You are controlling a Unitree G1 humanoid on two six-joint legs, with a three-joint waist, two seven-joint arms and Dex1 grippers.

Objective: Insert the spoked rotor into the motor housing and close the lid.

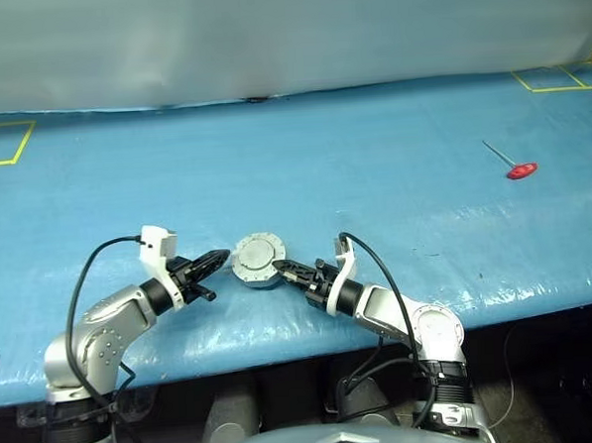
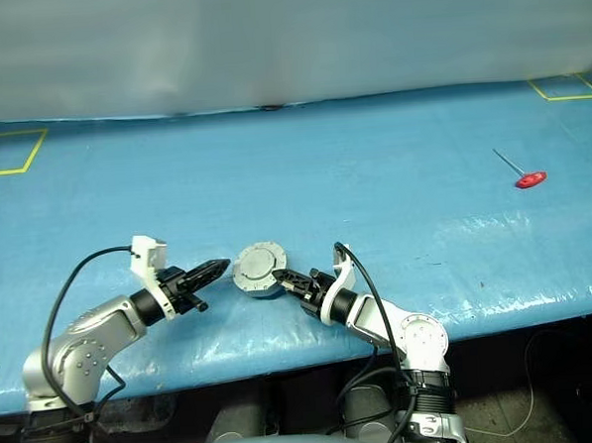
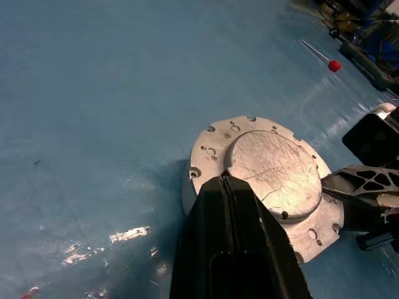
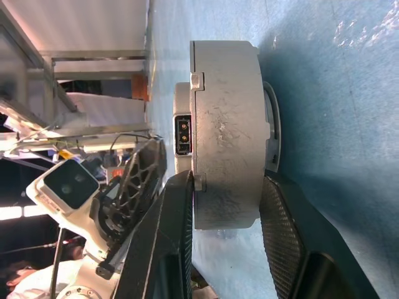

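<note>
Left wrist view: the lid [image 3: 274,171] is being seen shut flat on the motor housing [image 3: 193,187], its plain silver-grey outer face scratched and ringed with small holes.
Location: the closed housing [image 1: 257,260] is resting on the blue table [image 1: 373,168] near its front edge, between the two grippers.
Right gripper [image 1: 291,272]: the housing's side wall [image 4: 227,134] is being clamped between its two black fingers [image 4: 283,237].
Left gripper [image 1: 217,258]: its fingers [image 3: 234,243] are being kept pressed together on nothing, the tips sitting just beside the lid's edge.
Rotor: nothing of it is being shown; it is judged to be inside already, though this cannot be confirmed with the lid down.
Task stage: judged as close to finished, with seating of the lid being the remaining concern.
Risk one: the housing could be dragged or tipped if the right arm is pulled away while the clamp is being held.
Risk two: the lid could be knocked open again if the left fingertips are swept across its rim.
Bystander object: a red-handled tool [image 1: 512,162] is lying well apart, far to the right.
</note>
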